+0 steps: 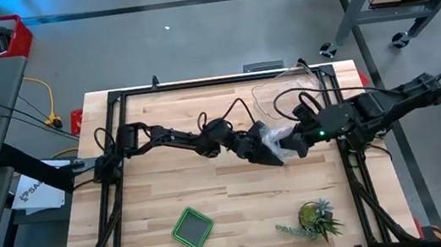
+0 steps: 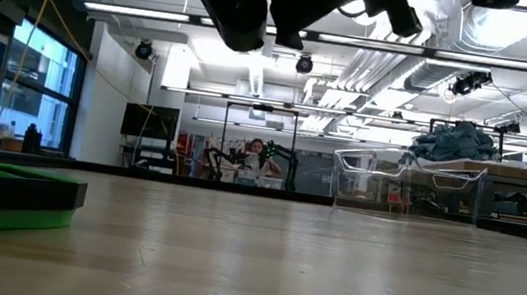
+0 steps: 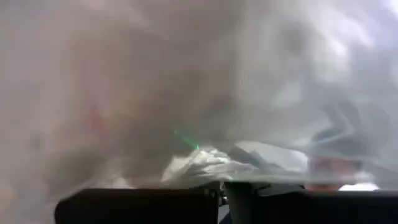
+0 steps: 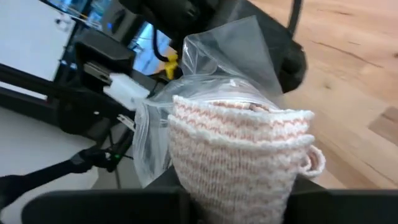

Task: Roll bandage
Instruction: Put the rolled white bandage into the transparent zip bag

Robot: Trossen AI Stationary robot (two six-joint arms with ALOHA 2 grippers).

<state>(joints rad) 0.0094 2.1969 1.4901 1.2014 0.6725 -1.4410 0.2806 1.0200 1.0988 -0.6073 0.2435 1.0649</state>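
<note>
**Bandage roll held in its bag between both arms**

Evidently the work is at its opening step: getting the bandage out of its wrapper before any rolling can begin. Across the wooden tabletop, both dark arms meet above the middle, lifted clear of the surface. A clear plastic tub stands at the far edge, a green tray and a small potted plant near the front edge.

The right pincer grasps the bandage, a folded wad of white woven gauze with faint pink ribbing, seen close between its fingers. A crinkly clear plastic bag wraps around it. The left pincer is clenched on that bag, whose film fills its wrist view.

Judging from this, the next move calls for the two arms to draw apart, so the film slides off while the right grip keeps the gauze from slipping or unravelling.
</note>
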